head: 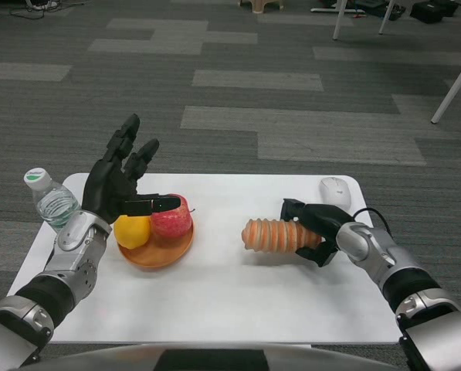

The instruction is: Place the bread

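Right hand: black right hand (316, 230) clamped on ridged orange bread roll (272, 235), right of centre.
Left hand: black left hand (118, 182), fingers apart, over orange fruit plate (154, 253).

The left hand (120, 182) was raised on its silver forearm, fingers spread and pointing up and away, thumb reaching out to the right, holding nothing. The right hand (316, 229) lay low, its forearm coming in from the lower right, fingers and thumb wrapped around the bread (272, 235).
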